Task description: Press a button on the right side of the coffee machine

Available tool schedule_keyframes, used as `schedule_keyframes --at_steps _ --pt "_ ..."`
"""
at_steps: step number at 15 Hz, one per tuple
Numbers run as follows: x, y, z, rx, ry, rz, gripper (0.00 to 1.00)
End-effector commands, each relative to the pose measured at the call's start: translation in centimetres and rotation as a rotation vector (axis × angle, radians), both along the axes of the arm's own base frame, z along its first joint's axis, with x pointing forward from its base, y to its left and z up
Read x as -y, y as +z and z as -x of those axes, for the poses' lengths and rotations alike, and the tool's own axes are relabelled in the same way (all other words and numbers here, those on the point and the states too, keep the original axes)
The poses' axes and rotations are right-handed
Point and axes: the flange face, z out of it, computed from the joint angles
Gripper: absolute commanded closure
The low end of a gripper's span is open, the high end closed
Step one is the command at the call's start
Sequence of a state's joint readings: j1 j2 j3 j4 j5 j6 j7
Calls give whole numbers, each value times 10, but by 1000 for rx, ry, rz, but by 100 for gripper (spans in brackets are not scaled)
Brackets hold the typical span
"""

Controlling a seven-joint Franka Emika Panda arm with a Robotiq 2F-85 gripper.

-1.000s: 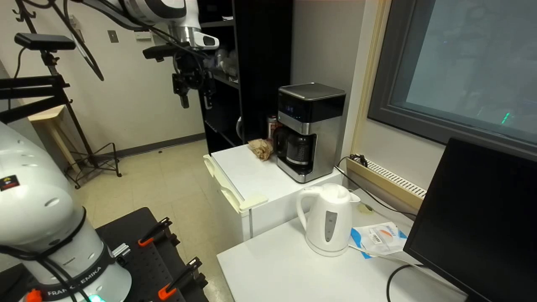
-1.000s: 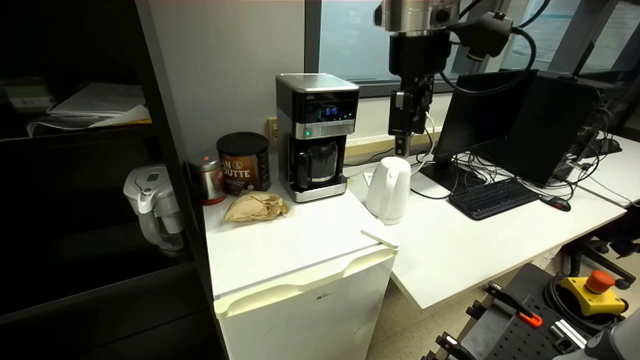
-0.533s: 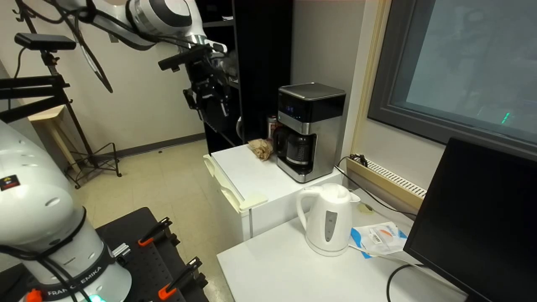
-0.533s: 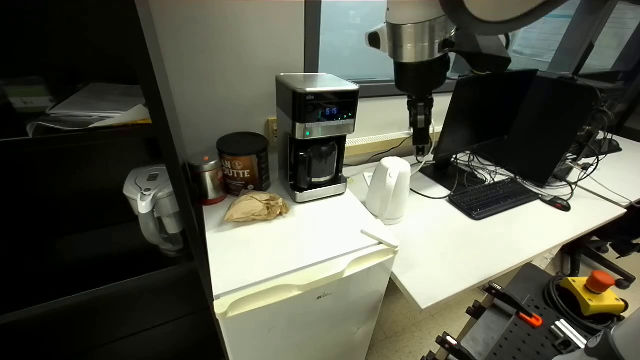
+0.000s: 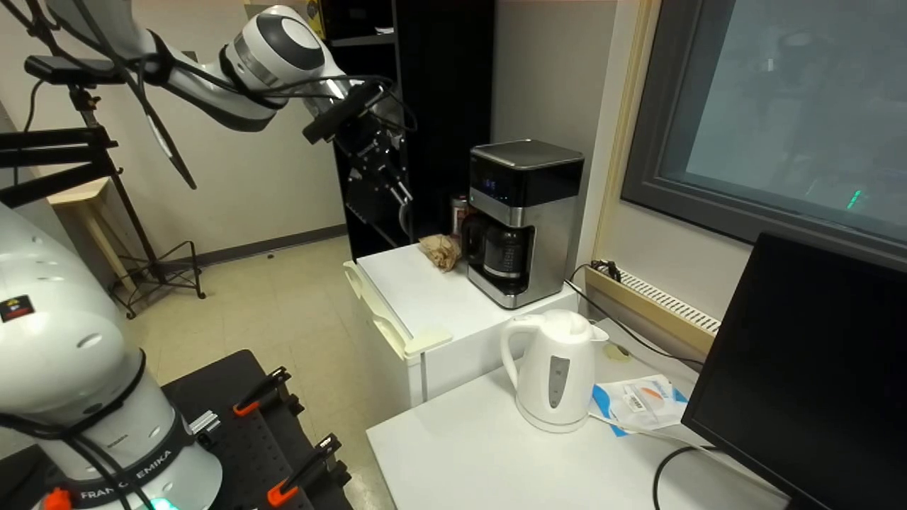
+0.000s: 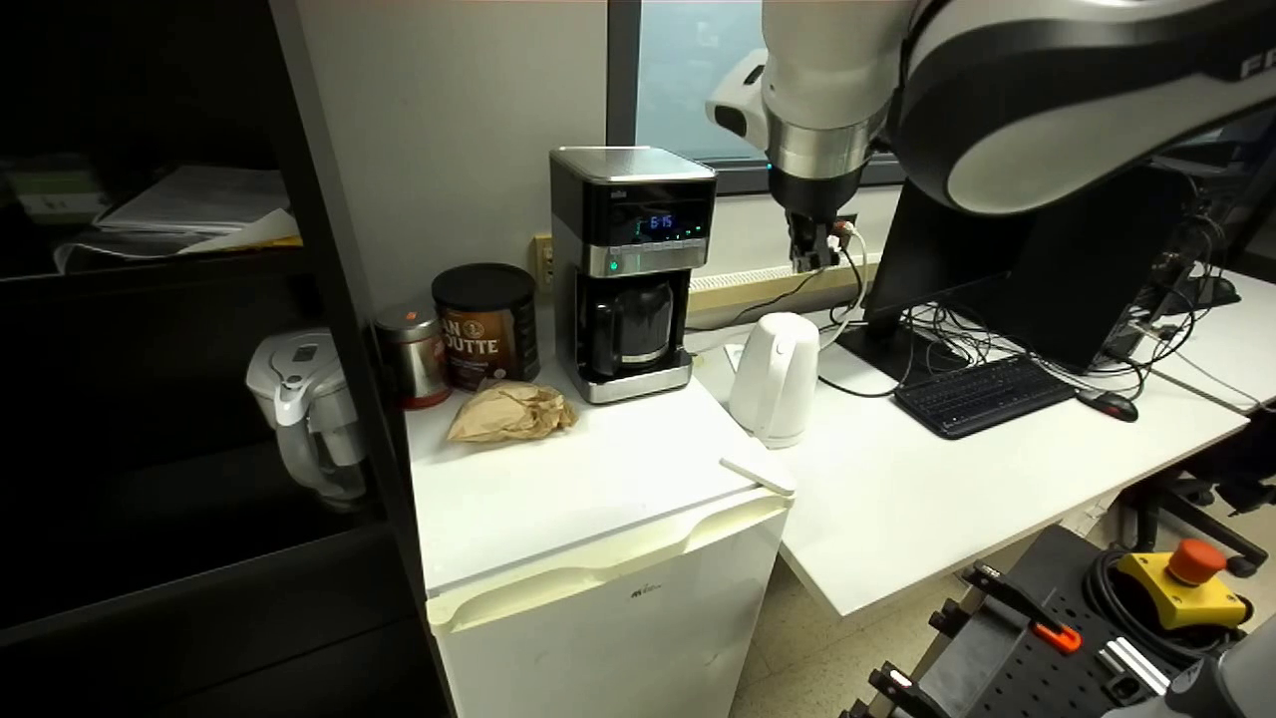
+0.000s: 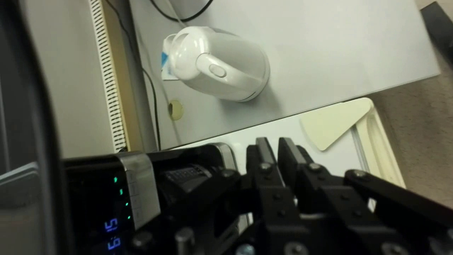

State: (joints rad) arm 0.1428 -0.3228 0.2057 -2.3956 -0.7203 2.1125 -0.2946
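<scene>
The coffee machine [image 6: 638, 214] stands upright on a small white fridge, its display lit and a dark carafe inside. Below the display, a row of buttons [image 6: 670, 246] runs along the silver band, also visible in the wrist view on the band [image 7: 141, 189] at the lower left. My gripper [image 5: 404, 193] is in the air in front of the machine, tilted towards it and apart from it. In the wrist view the gripper [image 7: 273, 142] has its fingers close together, a narrow gap between them and nothing held. The carafe is partly hidden there by the fingers' linkage.
A white kettle [image 6: 778, 379] stands on the desk beside the fridge. Near the machine lie a brown paper bag [image 6: 510, 411] and a coffee tin [image 6: 488, 324]. A monitor [image 5: 808, 368] stands on the desk, and a black shelf [image 5: 446, 106] rises behind the fridge.
The arm has swung nearer the coffee machine, and the gripper has turned from pointing down to slanting towards it. Its fingers have come closer together. The machine and kettle have not moved.
</scene>
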Motion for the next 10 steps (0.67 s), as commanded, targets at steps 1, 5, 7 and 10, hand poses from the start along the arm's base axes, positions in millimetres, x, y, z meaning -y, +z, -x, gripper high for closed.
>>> schedule_keyframes --at_steps 1,5,7,10 --pt "5 -8 -4 110 164 49 100" --pt "12 -11 -13 276 325 43 98" --pt "19 -10 -18 365 385 17 97" --pt "32 -16 -27 445 423 -30 97"
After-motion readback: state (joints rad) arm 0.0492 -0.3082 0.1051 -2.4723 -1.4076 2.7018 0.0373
